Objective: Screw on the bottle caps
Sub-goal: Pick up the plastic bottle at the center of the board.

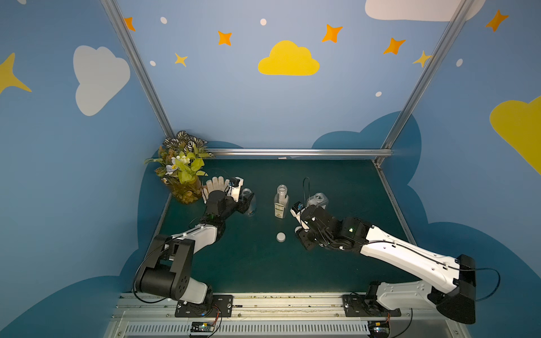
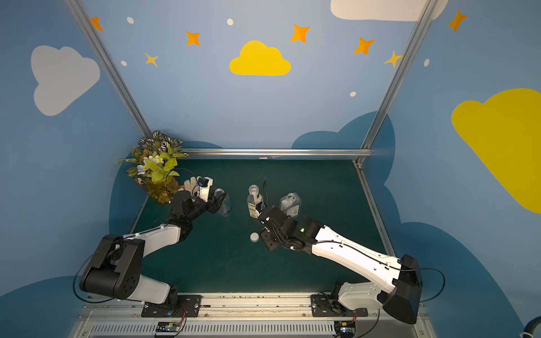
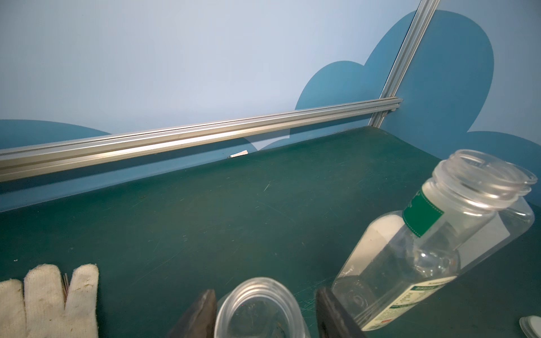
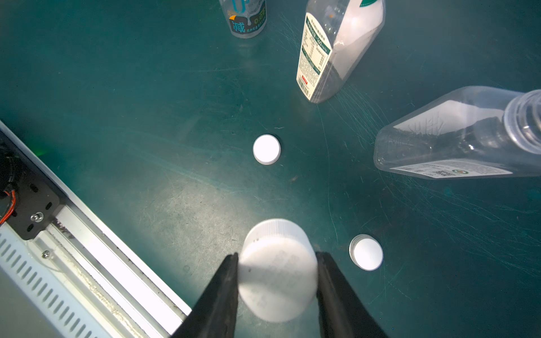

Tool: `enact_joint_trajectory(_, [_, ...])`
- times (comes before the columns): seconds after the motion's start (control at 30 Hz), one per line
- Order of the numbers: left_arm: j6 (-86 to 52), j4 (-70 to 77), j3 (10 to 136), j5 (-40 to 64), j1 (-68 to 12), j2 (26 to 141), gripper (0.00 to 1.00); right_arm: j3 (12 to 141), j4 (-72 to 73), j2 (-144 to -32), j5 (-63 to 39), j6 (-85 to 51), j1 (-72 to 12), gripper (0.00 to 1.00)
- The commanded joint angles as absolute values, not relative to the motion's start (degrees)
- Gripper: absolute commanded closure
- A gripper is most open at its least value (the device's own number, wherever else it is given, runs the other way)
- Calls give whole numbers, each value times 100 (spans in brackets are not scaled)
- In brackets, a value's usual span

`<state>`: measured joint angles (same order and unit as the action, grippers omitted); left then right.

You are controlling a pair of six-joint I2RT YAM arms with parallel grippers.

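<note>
Three clear open bottles stand in a row on the green mat. The round bottle [image 1: 247,196] [image 3: 257,307] sits between the fingers of my left gripper [image 1: 248,204] [image 3: 265,292], which is open, with a narrow gap on one side. The slim labelled bottle [image 1: 281,202] [image 3: 439,240] stands mid-table. The wider flat-sided bottle [image 1: 317,200] [image 4: 456,137] is just behind my right arm. My right gripper [image 1: 299,231] [image 4: 277,255] is shut on a white cap [image 4: 278,272], held above the mat. Two more caps [image 4: 266,149] [image 4: 366,252] lie flat on the mat.
A white work glove [image 1: 216,185] [image 3: 49,301] lies left of the round bottle. A potted plant [image 1: 181,172] fills the back left corner. An aluminium rail [image 1: 292,152] runs along the back edge and a slotted rail [image 4: 87,248] along the front.
</note>
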<state>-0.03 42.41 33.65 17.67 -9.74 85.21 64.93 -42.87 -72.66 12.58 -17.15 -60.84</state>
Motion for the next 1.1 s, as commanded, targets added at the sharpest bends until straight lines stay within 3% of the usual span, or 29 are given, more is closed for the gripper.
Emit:
enact_joint_trajectory(0.0, [30, 4430, 3448, 1866, -954, 8588, 47, 6451, -4192, -7305, 1265, -1775, -6056, 66])
enact_joint_trajectory(0.33, [-56, 4414, 3398, 1851, -954, 8464, 79, 6409, -4193, -7250, 1318, -1739, -6047, 67])
enact_joint_trajectory(0.57, [-406, 4037, 3002, 2127, -1014, 7471, 97, 6442, -4252, -7000, 1276, -1740, -6047, 67])
enact_joint_trajectory(0.9, [-479, 1709, 2715, 2037, -1771, 4972, 97, 6441, -4326, -6301, 1248, -1433, -6036, 67])
enact_joint_trajectory(1.07, [-686, 1082, 2641, 1857, -2559, 4237, 97, 6603, -4716, -6034, 1298, -1362, -5995, 67])
